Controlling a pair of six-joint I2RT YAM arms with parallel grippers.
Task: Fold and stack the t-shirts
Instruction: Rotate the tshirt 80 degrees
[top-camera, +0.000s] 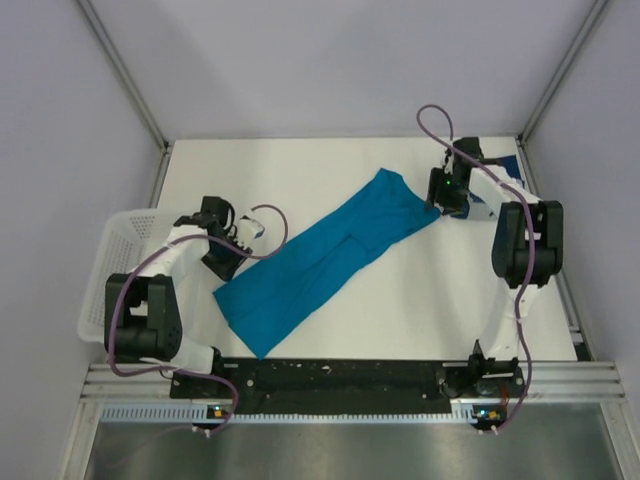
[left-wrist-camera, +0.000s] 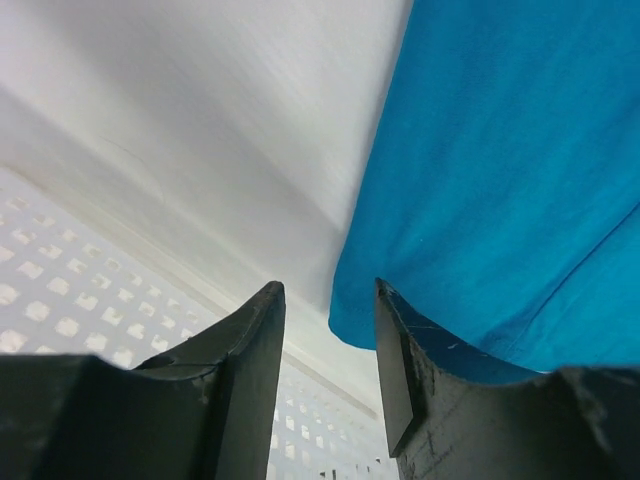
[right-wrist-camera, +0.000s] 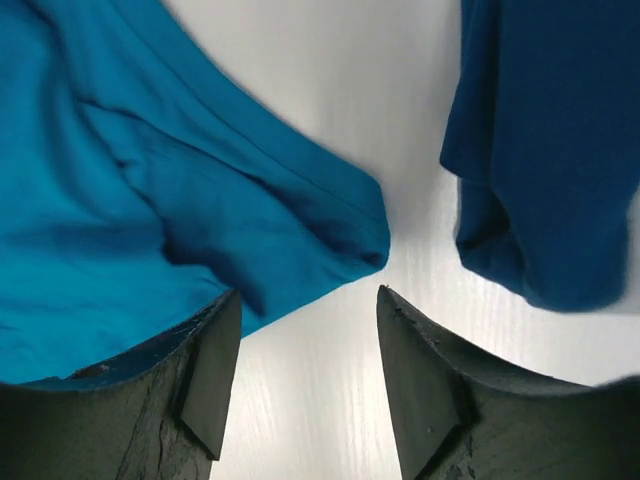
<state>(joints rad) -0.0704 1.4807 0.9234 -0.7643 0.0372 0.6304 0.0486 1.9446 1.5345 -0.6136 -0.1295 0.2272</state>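
Two t-shirts lie on a white table (top-camera: 300, 170): a bright teal-blue shirt (top-camera: 325, 262) stretched diagonally from near left to far right, and a dark navy shirt (right-wrist-camera: 560, 150) in the far right corner, close by but apart. The left gripper (left-wrist-camera: 330, 385), jaws parted and holding nothing, is at the teal shirt's near-left corner; the right gripper (right-wrist-camera: 308, 385), also parted and empty, is over bare table between both shirts. One white mesh basket (top-camera: 122, 235) stands at the left edge, its inside mostly hidden by the left arm.

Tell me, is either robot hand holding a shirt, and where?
Nothing is held. The left gripper and right gripper are both open, beside edges of the teal shirt.
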